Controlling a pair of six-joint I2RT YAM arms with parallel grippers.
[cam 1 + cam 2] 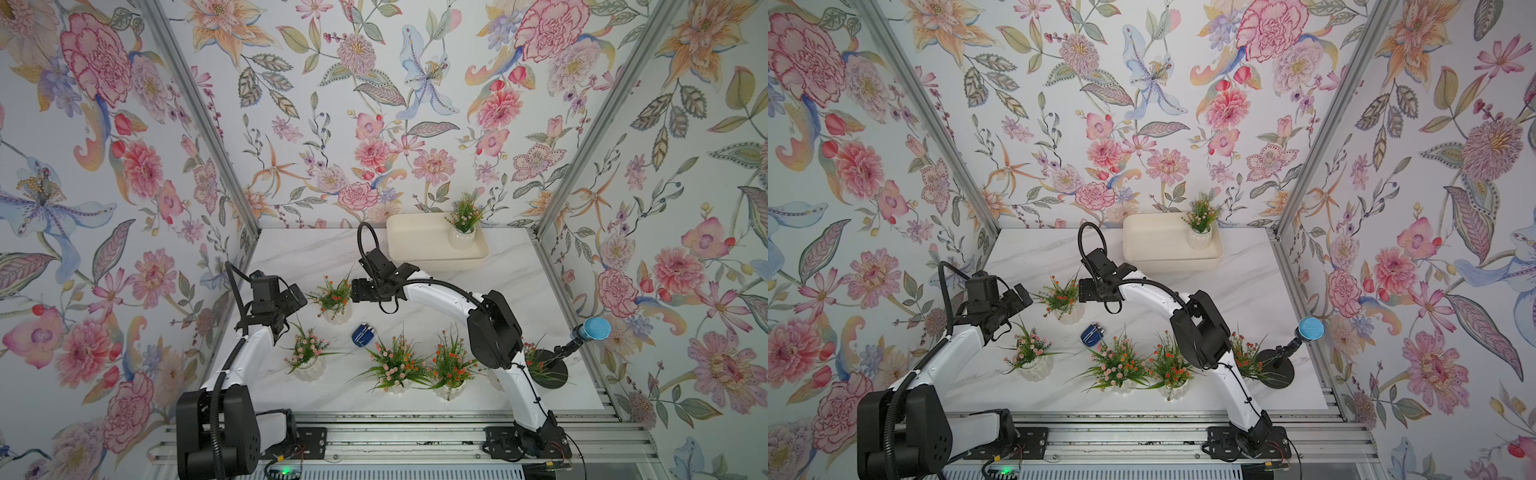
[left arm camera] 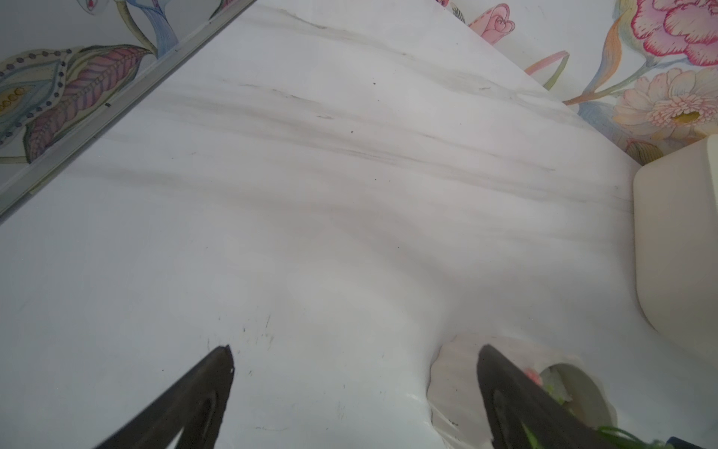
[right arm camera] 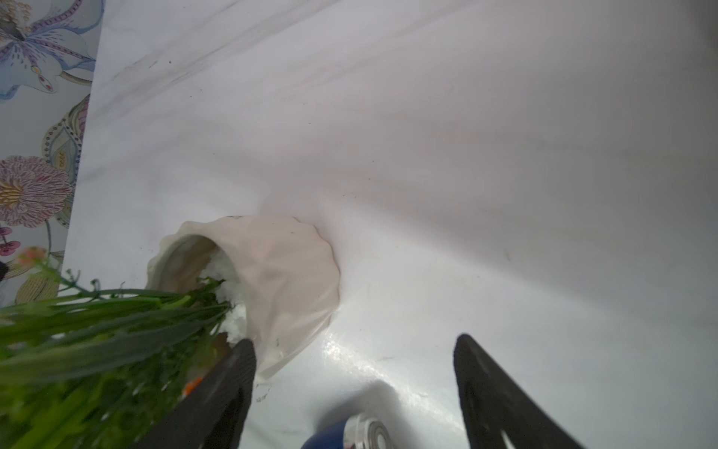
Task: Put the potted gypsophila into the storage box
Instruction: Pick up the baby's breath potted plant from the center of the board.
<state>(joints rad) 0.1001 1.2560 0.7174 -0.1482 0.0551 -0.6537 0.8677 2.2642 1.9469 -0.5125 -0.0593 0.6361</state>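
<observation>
The marble table top (image 1: 316,249) is shown in both top views, with both arms reaching over it. The storage box (image 1: 415,245) is set on it against the far wall, well beyond the right gripper (image 1: 358,291) and farther still from the left gripper (image 1: 296,293). One boxed pot (image 1: 462,237) of gypsophila stands upright inside it, at the end away from both grippers. The left gripper is held with its jaws fully spread; bare table and the edge of the orange-flowered pot are seen between them in the left wrist view, and nothing is held. The right gripper is held with its jaws wide apart and closed on nothing. The orange-flowered pot (image 1: 336,309) stands upright on the table between the two grippers; in the right wrist view it (image 3: 279,280) lies just beside one finger, outside the gap, and contact cannot be determined. Four other pots stand on the base side of both grippers: a pink-flowered pot (image 1: 309,368) near the left arm, a mixed-flowered pot (image 1: 395,368), a red-flowered pot (image 1: 451,372), and a part-hidden pot (image 1: 536,368) behind the right arm. A dark-blue gadget (image 1: 363,334) lies near the right gripper on its base side; it is visible under the open jaws in the right wrist view.
</observation>
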